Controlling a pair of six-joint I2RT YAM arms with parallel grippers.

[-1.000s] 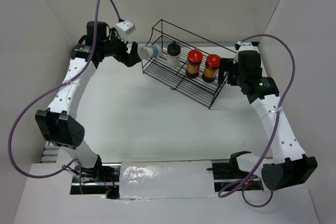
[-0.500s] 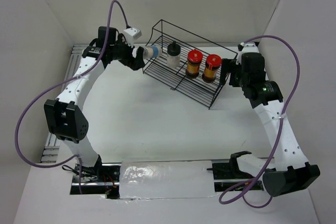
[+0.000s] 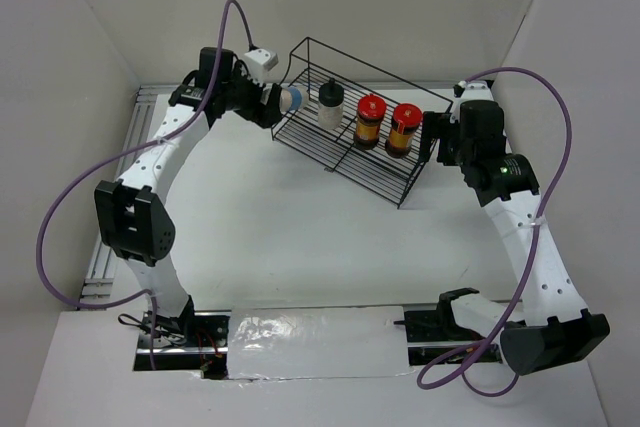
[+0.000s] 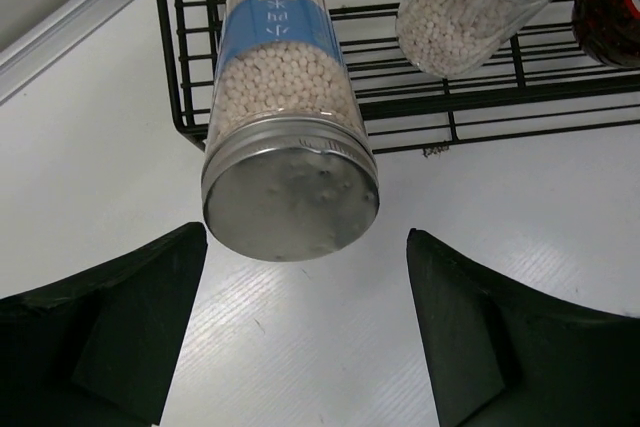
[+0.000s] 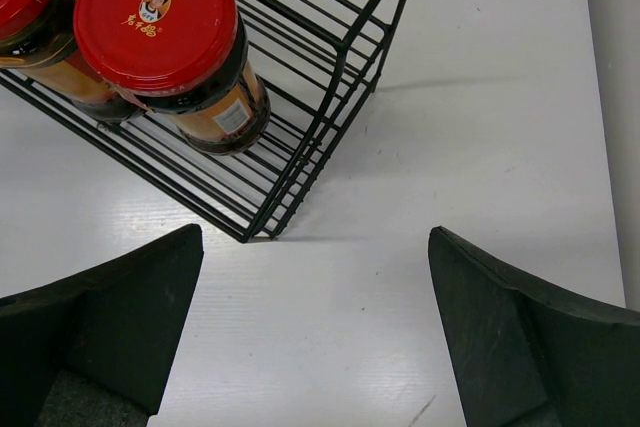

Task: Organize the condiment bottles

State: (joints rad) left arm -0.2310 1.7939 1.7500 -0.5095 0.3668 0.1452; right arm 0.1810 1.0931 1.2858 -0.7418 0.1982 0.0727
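The white jar with grey cap and blue label [image 3: 290,99] lies tilted at the left end of the black wire rack [image 3: 340,169], its cap [image 4: 290,192] pointing at my left gripper [image 3: 272,105]. That gripper [image 4: 306,232] is open, with a finger on each side just short of the cap, neither touching it. In the rack stand the pale black-capped jar [image 3: 330,104] and two red-capped jars [image 3: 370,120] [image 3: 403,127]. My right gripper [image 3: 428,137] is open and empty beside the rack's right end, the red caps [image 5: 160,17] just ahead of it.
The rack's wire corner [image 5: 330,97] stands close in front of the right fingers. White walls close in the table at the back and both sides. A foil-covered strip [image 3: 315,332] lies at the near edge between the arm bases.
My left arm has swung right towards the rack, nearer the blue-label jar at the rack's left end. The right arm shifted slightly, then stayed still.
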